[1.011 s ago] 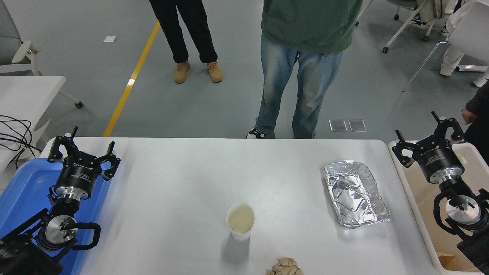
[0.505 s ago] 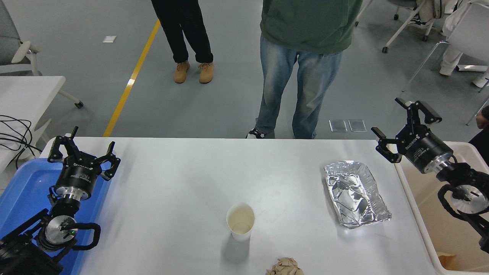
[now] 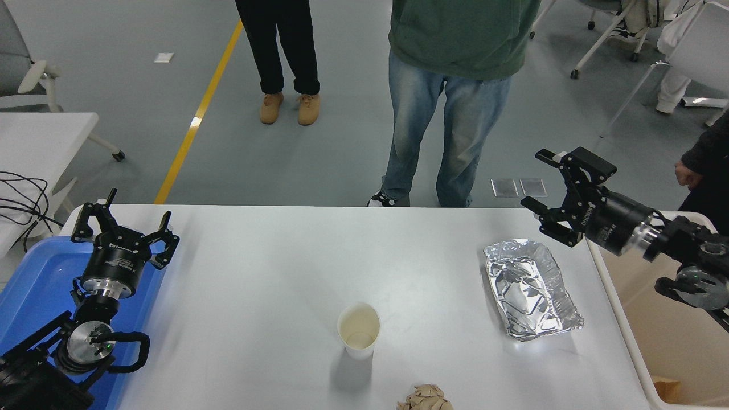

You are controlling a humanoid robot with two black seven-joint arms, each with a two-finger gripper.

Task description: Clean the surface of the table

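Both sets of jaws stand spread apart and grasp nothing, and going from the left side across, the left gripper (image 3: 122,225) is parked over the blue tray (image 3: 34,285) at the table's left edge, fingers pointing away from the camera, seemingly kept off the work area so the other arm has room; next comes the table surface (image 3: 273,273), the wide white top with rounded corners filling the lower half of the view, its long axis running left to right across the picture and its far long edge facing the people who stand beyond it, one in blue jeans (image 3: 450,119); near the middle of that top a paper cup (image 3: 358,330) stands upright with its mouth open upward, and a crumpled brown paper wad (image 3: 425,398) lies at the near edge just right of it; further right a creased foil tray (image 3: 531,287) rests flat, open side up, its length running roughly from far to near; above its far end the right gripper (image 3: 555,188) hovers in the air, turned leftward with one finger over the other, probably on its way to take something off the table; a beige bin (image 3: 655,330) sits just beside the table's right edge, likely where the litter belongs
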